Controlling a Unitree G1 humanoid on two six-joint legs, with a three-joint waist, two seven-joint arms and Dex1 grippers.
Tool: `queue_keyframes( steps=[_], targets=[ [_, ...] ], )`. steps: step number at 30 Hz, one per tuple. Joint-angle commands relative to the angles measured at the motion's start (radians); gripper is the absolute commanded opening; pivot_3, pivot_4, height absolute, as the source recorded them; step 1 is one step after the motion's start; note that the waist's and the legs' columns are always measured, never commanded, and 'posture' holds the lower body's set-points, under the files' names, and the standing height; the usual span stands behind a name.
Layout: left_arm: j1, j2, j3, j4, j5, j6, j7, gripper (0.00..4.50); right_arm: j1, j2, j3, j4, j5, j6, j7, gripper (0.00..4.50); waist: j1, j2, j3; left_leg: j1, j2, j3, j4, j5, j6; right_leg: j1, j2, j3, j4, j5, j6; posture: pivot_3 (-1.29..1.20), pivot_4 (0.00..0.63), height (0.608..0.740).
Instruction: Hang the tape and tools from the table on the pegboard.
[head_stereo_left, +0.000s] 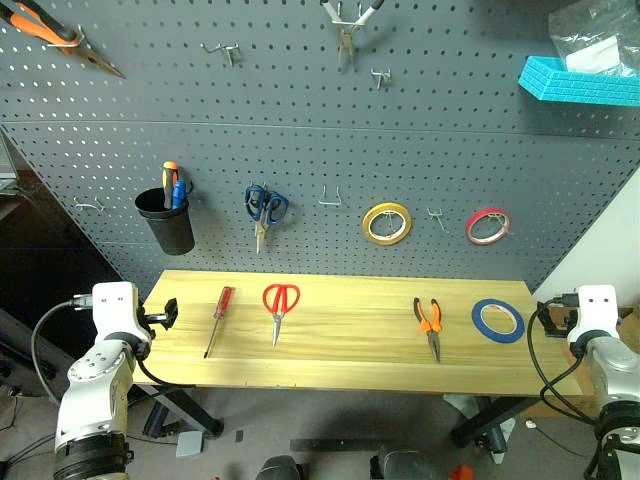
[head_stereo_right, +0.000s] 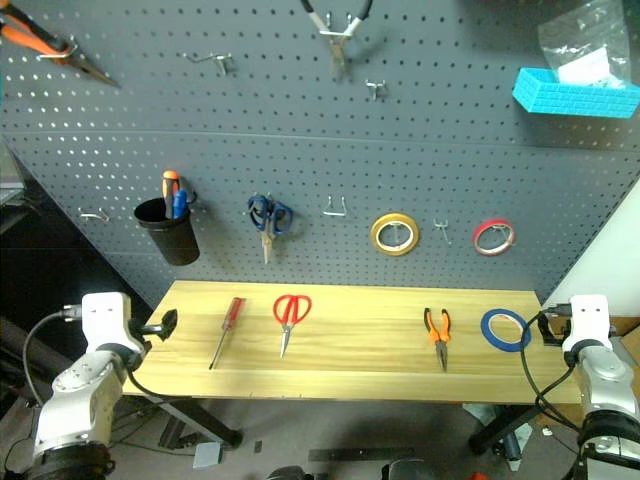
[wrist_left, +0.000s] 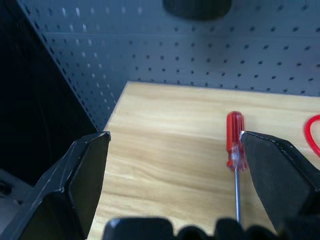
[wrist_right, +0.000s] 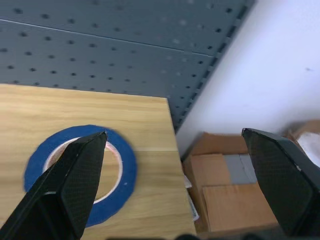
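Note:
On the light wooden table (head_stereo_left: 350, 355) lie, from left to right, a red-handled screwdriver (head_stereo_left: 218, 320), red scissors (head_stereo_left: 280, 305), orange-and-black pliers (head_stereo_left: 429, 322) and a flat blue tape ring (head_stereo_left: 498, 320). The dark grey pegboard (head_stereo_left: 420, 150) rises behind them. My left gripper (head_stereo_left: 170, 312) hovers open at the table's left edge, and the screwdriver (wrist_left: 235, 140) lies just inside one of its fingers. My right gripper (head_stereo_left: 545, 315) is open at the table's right edge, beside the tape (wrist_right: 129, 167). Both hold nothing.
The pegboard carries a black cup of tools (head_stereo_left: 168, 220), blue-handled scissors (head_stereo_left: 265, 208), a yellow roll (head_stereo_left: 387, 222), a red-pink roll (head_stereo_left: 487, 225), two pliers up high and a turquoise bin (head_stereo_left: 580, 80). Bare hooks (head_stereo_left: 330, 197) sit between them. Cardboard boxes (wrist_right: 235, 175) lie below the table's right end.

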Motion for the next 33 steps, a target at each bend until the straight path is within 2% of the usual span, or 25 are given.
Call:
queue_keyframes(
  steps=[1, 7, 9, 12, 17, 21, 25, 32, 33],
  targets=[
    [0.011, 0.010, -0.111, -0.128, 0.031, -0.036, -0.085, 4.48, 0.013, -0.017, 0.025, -0.109, -0.017, 0.033, 0.023, 4.50, 0.000, 0.003, 0.005, 0.000, 0.000, 0.000, 0.000, 0.000, 0.000, 0.000, 0.000, 0.000, 0.000, -0.001, -0.001, -0.04, 0.085, 0.740],
    [-0.032, -0.003, -0.185, -0.236, -0.061, 0.029, -0.224, 4.48, 0.025, 0.008, 0.059, -0.359, 0.076, 0.299, 0.151, 4.50, -0.003, 0.008, 0.053, 0.003, 0.000, 0.005, 0.000, 0.000, 0.000, 0.000, 0.002, 0.008, 0.002, -0.001, -0.002, -0.08, 0.165, 0.740],
    [-0.041, 0.019, -0.215, -0.261, -0.054, 0.046, -0.258, 4.48, 0.013, 0.005, 0.069, -0.389, 0.072, 0.345, 0.152, 4.50, -0.005, 0.008, 0.071, 0.003, 0.001, 0.006, 0.000, 0.000, 0.000, -0.001, 0.003, 0.011, 0.002, -0.001, -0.001, -0.09, 0.174, 0.740],
    [-0.095, 0.058, -0.273, -0.372, -0.126, 0.139, -0.370, 4.48, -0.077, 0.001, 0.097, -0.351, 0.055, 0.440, 0.154, 4.50, -0.006, 0.006, 0.110, 0.001, 0.001, 0.010, 0.000, -0.002, 0.004, -0.002, 0.003, 0.013, 0.001, 0.002, 0.004, -0.10, 0.228, 0.740],
    [-0.178, 0.090, -0.343, -0.474, -0.205, 0.260, -0.471, 4.48, -0.209, -0.010, 0.172, -0.209, 0.011, 0.502, 0.201, 4.50, -0.005, 0.003, 0.152, -0.006, 0.001, 0.014, 0.001, -0.004, 0.006, -0.010, 0.003, 0.018, -0.001, 0.004, 0.007, -0.10, 0.270, 0.740],
    [-0.255, 0.098, -0.406, -0.503, -0.221, 0.300, -0.528, 4.48, -0.359, -0.006, 0.201, 0.024, -0.019, 0.528, 0.205, 4.50, -0.004, 0.003, 0.181, -0.016, 0.000, 0.014, 0.002, -0.005, 0.008, -0.018, 0.002, 0.018, -0.001, 0.005, 0.004, -0.09, 0.288, 0.740],
    [-0.276, 0.108, -0.424, -0.507, -0.221, 0.301, -0.557, 4.48, -0.424, -0.005, 0.242, 0.179, -0.065, 0.475, 0.208, 4.50, -0.003, -0.002, 0.193, -0.021, 0.000, 0.014, 0.002, -0.006, 0.009, -0.023, 0.001, 0.018, -0.001, 0.005, 0.004, -0.08, 0.293, 0.740],
    [-0.289, 0.107, -0.447, -0.487, -0.203, 0.273, -0.577, 4.48, -0.484, 0.009, 0.279, 0.324, -0.103, 0.440, 0.256, 4.50, -0.004, -0.002, 0.211, -0.021, -0.001, 0.015, 0.003, -0.007, 0.009, -0.023, 0.000, 0.018, -0.001, 0.005, 0.005, -0.08, 0.297, 0.740],
    [-0.289, 0.105, -0.452, -0.484, -0.199, 0.268, -0.579, 4.50, -0.492, 0.011, 0.294, 0.347, -0.115, 0.437, 0.271, 4.31, -0.004, -0.002, 0.214, -0.021, -0.001, 0.015, 0.003, -0.007, 0.009, -0.023, 0.000, 0.018, 0.000, 0.005, 0.005, -0.08, 0.297, 0.740]
  ],
)
